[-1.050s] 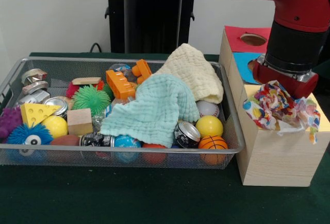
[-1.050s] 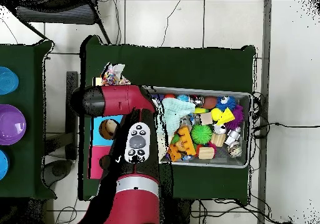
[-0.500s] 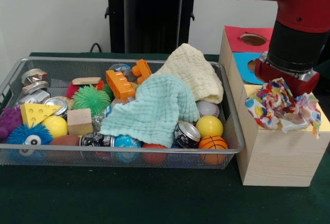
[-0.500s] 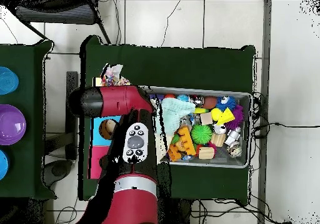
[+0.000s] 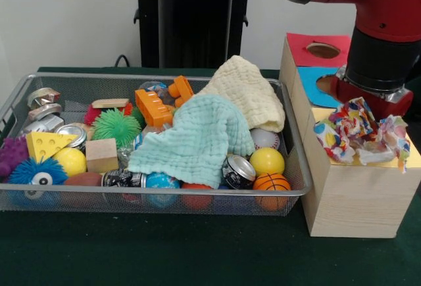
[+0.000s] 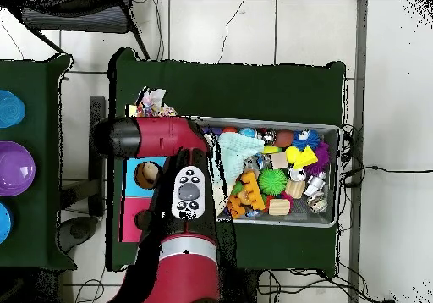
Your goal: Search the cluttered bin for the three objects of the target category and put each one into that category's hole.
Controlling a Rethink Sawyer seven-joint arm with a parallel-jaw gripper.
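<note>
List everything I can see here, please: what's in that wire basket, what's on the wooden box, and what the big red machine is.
Wire basket: one, grey mesh, on the green table.
Cloths: two, a mint one over the middle of the basket, a cream one behind it.
Balls: a yellow and a basketball-patterned one at the basket's front right corner.
Cans: several, including a dark one under the mint cloth's edge.
Orange plastic toy: one, toward the basket's back.
Spiky green ball: one, left of centre.
Wooden cube: one, front left.
Yellow cheese wedge: one, left.
Wooden box: one, right of the basket, with red, blue and yellow panels on top.
Multicoloured tissue paper: one, crumpled on the yellow panel.
Robot arm: one, red and black, directly above that paper.
</note>
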